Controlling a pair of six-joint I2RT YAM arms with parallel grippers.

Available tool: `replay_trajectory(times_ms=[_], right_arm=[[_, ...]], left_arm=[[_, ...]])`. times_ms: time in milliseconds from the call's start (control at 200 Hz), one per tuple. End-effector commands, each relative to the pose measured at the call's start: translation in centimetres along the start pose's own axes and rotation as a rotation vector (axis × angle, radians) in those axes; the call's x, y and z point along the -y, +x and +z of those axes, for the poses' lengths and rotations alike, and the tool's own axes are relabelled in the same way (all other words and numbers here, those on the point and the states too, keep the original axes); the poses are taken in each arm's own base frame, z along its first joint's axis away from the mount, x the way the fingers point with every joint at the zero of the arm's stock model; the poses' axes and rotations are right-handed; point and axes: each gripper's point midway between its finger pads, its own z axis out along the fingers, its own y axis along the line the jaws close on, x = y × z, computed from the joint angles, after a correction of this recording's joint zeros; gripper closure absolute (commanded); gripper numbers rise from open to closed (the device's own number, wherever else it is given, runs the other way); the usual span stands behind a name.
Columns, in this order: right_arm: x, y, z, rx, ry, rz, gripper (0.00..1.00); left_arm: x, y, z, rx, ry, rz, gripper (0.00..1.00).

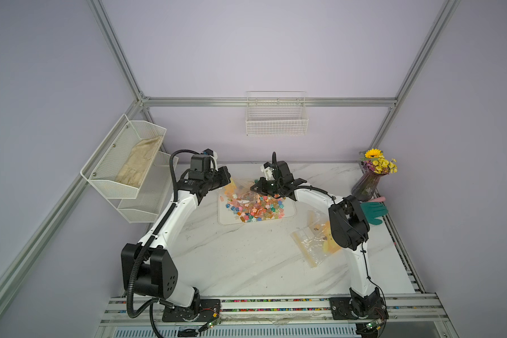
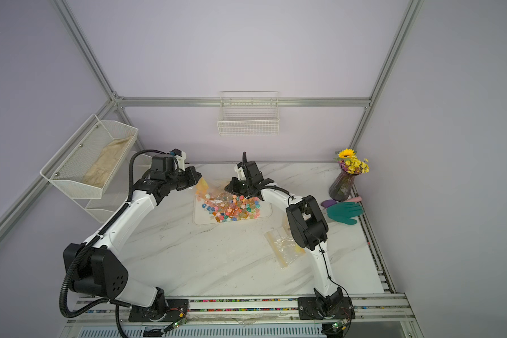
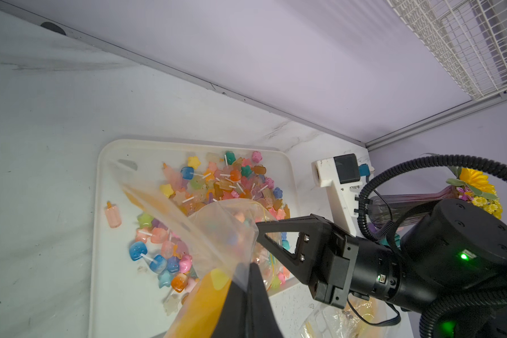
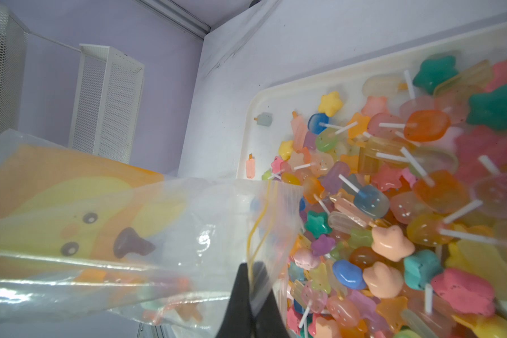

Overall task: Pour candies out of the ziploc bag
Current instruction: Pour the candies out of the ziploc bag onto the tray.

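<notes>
**Both grippers hold the bag over the tray**

The marble table (image 1: 246, 263) carries a white tray (image 1: 290, 216) close to its back wall. The ziploc bag (image 4: 100, 219), clear plastic with an orange duck print, hangs above the far side of the tray, stretched sideways between the two arms. The left gripper (image 3: 248, 267) is clamped tight on the bag's orange printed end, above the tray's far-left corner. The right gripper (image 4: 248, 267) is pinched closed on the mouth end by the yellow zip line, over the middle of the tray's far edge. The candies (image 1: 253, 207) lie heaped across the tray's middle. A few sit inside the bag, blurred through the plastic.
</notes>
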Motion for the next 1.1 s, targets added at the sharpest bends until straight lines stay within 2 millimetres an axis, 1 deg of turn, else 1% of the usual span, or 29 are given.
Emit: replay_trajectory(times_ms=[0,180,335,575,735,1095], right_arm=[[2.7,-0.2,0.5,-0.003,0.060,0.019,0.99],[2.7,-0.5,0.5,0.002,0.055,0.021,0.96],[2.9,-0.6,0.4,0.005,0.059,0.022,0.87],[3.3,-0.6,0.7,0.001,0.060,0.034,0.78],[3.2,-0.9,0.4,0.011,0.065,0.029,0.70],[3.2,-1.0,-0.8,0.023,0.067,0.028,0.68]], left_arm=[[3.3,-5.7,-3.6,0.172,0.067,0.062,1.00],[3.3,-5.0,-2.8,0.141,0.090,0.042,1.00],[3.8,-5.3,-3.1,0.148,0.104,0.042,1.00],[3.9,-4.6,-2.1,0.116,0.114,0.023,1.00],[4.2,-4.5,-1.9,0.111,0.119,0.026,1.00],[4.5,-3.2,-0.8,0.072,0.127,0.025,1.00]])
